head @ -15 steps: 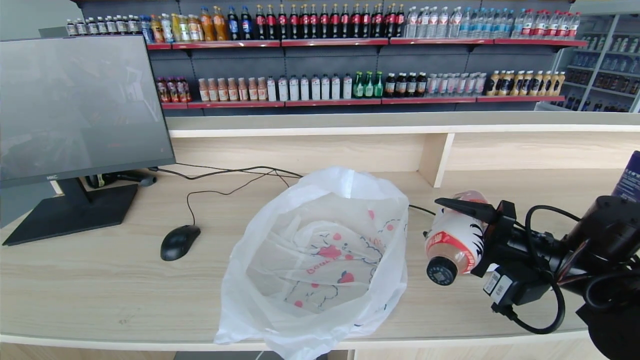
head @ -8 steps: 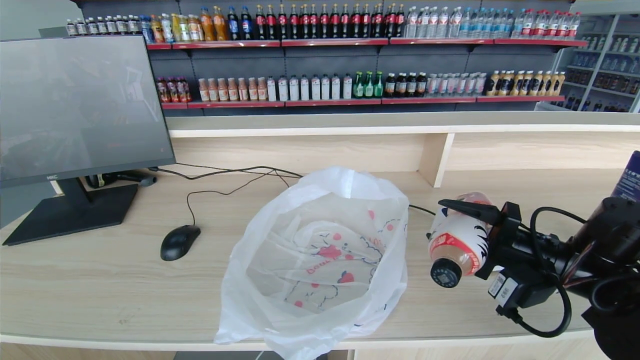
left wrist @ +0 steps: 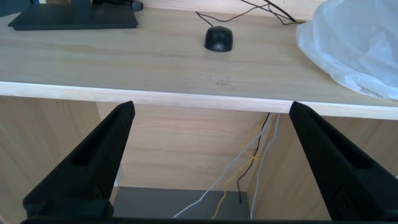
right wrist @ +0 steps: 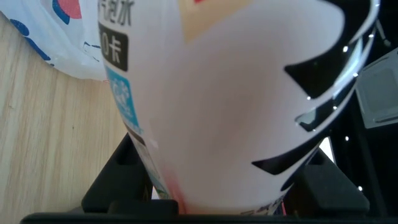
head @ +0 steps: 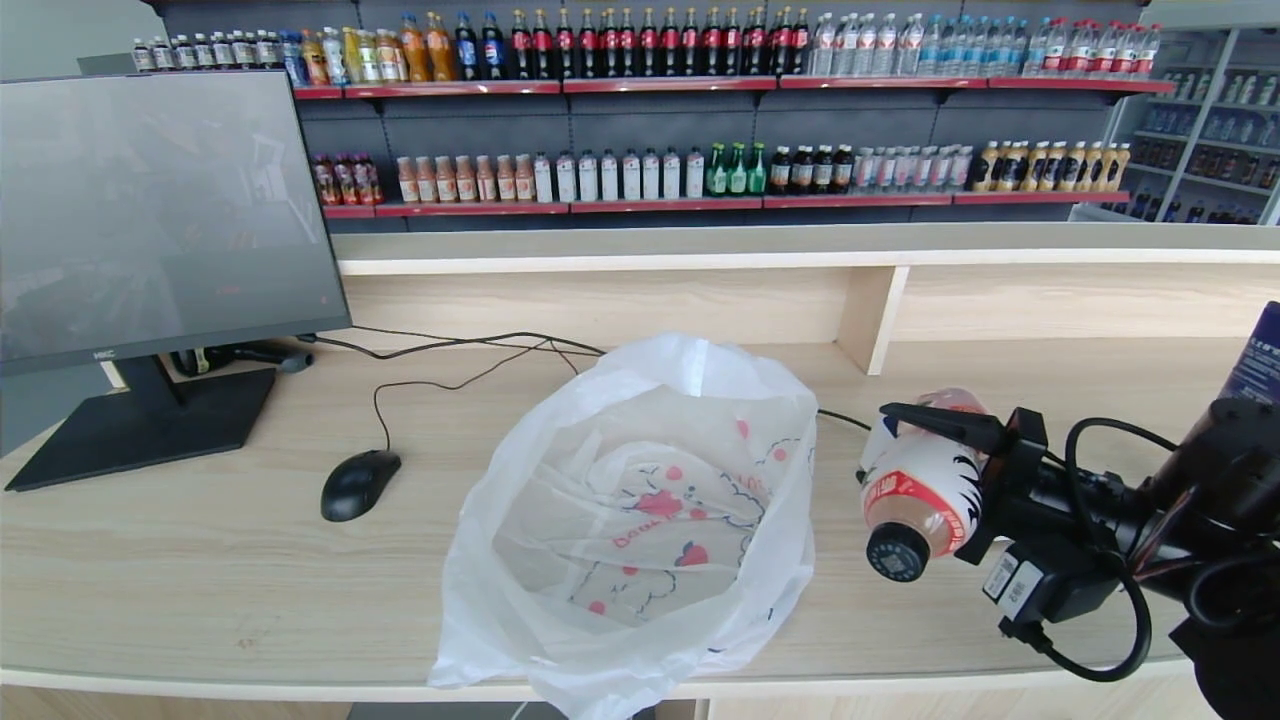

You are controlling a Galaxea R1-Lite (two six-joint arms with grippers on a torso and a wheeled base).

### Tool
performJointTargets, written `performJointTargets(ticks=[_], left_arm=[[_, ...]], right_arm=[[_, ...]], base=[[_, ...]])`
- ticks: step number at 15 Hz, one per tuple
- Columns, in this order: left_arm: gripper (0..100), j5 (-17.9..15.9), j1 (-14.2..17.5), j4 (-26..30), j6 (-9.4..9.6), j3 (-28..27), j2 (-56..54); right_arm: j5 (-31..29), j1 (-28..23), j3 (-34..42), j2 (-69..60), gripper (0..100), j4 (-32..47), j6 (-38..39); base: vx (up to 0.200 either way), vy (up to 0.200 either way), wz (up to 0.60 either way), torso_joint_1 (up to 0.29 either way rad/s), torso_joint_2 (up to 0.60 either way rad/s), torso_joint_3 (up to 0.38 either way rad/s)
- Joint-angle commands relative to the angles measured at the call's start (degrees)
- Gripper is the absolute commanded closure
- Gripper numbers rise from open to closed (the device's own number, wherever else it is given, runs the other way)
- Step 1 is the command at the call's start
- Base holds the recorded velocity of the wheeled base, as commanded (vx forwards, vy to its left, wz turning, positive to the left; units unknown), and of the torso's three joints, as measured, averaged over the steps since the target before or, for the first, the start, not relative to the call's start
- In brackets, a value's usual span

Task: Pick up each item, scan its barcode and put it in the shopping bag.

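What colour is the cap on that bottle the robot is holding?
The cap of the bottle is black, seen best in the head view.

Right gripper [head: 928, 478], clamped on the white-labelled plastic bottle with a black cap [head: 915, 495], has shifted slightly right and lower in the head view. Gap to the white printed plastic shopping bag [head: 640, 520] is a bit wider.

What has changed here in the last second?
The right gripper, fingers shut on the bottle, drifted slightly right and toward the counter's near edge, away from the shopping bag. The shopping bag, mouse and monitor stayed put.
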Motion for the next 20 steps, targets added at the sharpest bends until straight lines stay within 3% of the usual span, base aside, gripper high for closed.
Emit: performJointTargets(ticks=[1,13,20], left_arm=[[0,0.0,0.0,-0.01,-0.01,0.01,-0.02],[0,0.0,0.0,-0.01,-0.01,0.01,-0.02],[0,0.0,0.0,-0.01,-0.01,0.01,-0.02]], right_arm=[[0.0,-0.03,-0.38,-0.11,100,-0.08,0.0],[0.0,-1.52,-0.82,-1.08,100,-0.08,1.15],[-0.44,-2.49,-4.42,-8.11,100,-0.08,15.12]], base=[[0.0,0.0,0.0,0.0,0.0,0.0],[0.0,0.0,0.0,0.0,0.0,0.0],[0.0,0.0,0.0,0.0,0.0,0.0]])
